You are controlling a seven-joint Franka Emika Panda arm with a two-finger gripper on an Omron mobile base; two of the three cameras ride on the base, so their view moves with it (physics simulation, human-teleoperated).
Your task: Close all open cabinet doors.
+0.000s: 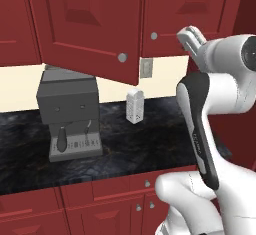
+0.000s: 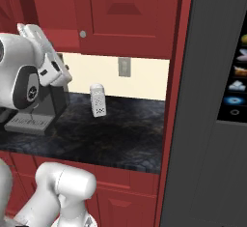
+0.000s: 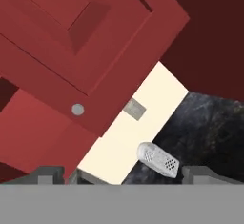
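Up along the wall, above the counter's back edge, hang the dark-red cabinet doors, and the open door point(image 1: 85, 26) is the big one swung out toward the room, tall and flat with a raised rectangular panel and a small round silver knob point(image 1: 122, 57) at its lower right corner. It sits to the left of the gripper point(image 1: 192, 39), which is raised about level with that door's bottom edge, so I'd guess the push has to go leftward onto its face and then back toward the wall. The closed door point(image 1: 187, 14) next to it looks flush. Below, the counter point(image 1: 150, 144) is glossy black marble-looking stone. A boxy grey coffee machine point(image 1: 70, 114) stands toward its left end under the open door, then a small white perforated shaker point(image 1: 135, 106) near the back edge. Can't tell whether the fingers are spread or pinched; nothing appears to be between them.
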